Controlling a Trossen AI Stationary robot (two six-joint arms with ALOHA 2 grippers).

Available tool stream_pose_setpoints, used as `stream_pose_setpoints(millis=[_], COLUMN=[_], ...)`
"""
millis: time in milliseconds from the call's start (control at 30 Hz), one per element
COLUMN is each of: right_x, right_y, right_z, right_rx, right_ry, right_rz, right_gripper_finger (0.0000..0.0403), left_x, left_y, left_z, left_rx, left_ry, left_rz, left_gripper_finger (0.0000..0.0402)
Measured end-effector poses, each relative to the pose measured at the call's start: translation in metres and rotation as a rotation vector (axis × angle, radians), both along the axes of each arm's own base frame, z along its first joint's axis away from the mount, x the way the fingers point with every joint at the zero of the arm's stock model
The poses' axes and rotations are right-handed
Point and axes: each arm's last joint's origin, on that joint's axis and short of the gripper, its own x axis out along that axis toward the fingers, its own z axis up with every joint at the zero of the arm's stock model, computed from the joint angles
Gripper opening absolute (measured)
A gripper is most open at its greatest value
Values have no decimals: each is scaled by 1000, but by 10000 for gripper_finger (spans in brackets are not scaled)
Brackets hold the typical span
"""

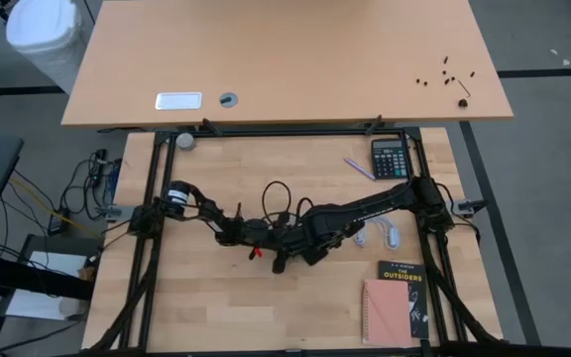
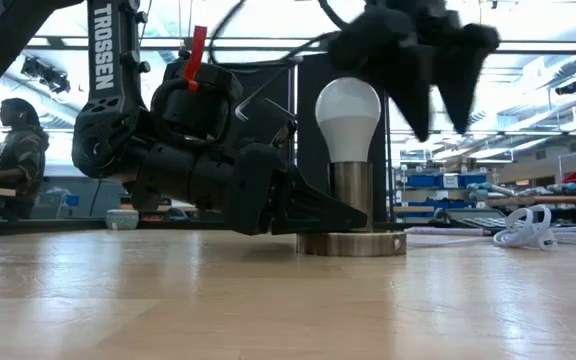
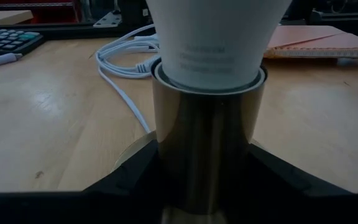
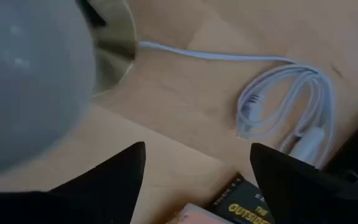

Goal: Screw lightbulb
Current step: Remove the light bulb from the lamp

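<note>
**Lightbulb upright in its socket, right gripper poised beside the crown**

The lightbulb (image 2: 347,118), a small white pear-shaped glass bulb, stands upright with its neck down in a brass-coloured metal socket (image 2: 351,205) near the middle of the pale wooden table (image 2: 268,300). Its long axis runs straight up and down, so any turning has to go round that vertical line.

The left gripper (image 2: 313,215) lies low and level on the table, its two dark fingers set either side of the socket's tube and clamped on it, as the left wrist view shows at close range.

The right gripper (image 2: 433,75) hangs above and a little to one side of the bulb's rounded top, fingers pointing down and spread apart, empty. In the right wrist view the bulb's dome (image 4: 30,81) sits off to the side of the fingers, not between them. Judging by this, the right gripper must shift sideways over the crown, then close. A white cord (image 4: 291,106) runs from the socket's base to a coil on the table.
</note>
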Motion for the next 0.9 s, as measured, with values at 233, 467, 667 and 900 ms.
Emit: stream_pose_setpoints(millis=[233, 467, 667, 900], right_x=[9, 19, 22, 15], right_y=[19, 31, 22, 19], right_z=[8, 7, 7, 7], right_rx=[-2, -81, -184, -213], right_ry=[-171, -324, -336, -250], right_rz=[142, 200, 218, 272], right_gripper_finger=[291, 291, 287, 287], left_x=[0, 0, 0, 0], left_y=[0, 0, 0, 1], left_z=[0, 0, 0, 0], left_rx=[-1, -1, -2, -3], left_ry=[0, -1, -1, 5], left_rz=[-3, -3, -1, 11], left_gripper_finger=[198, 198, 198, 198])
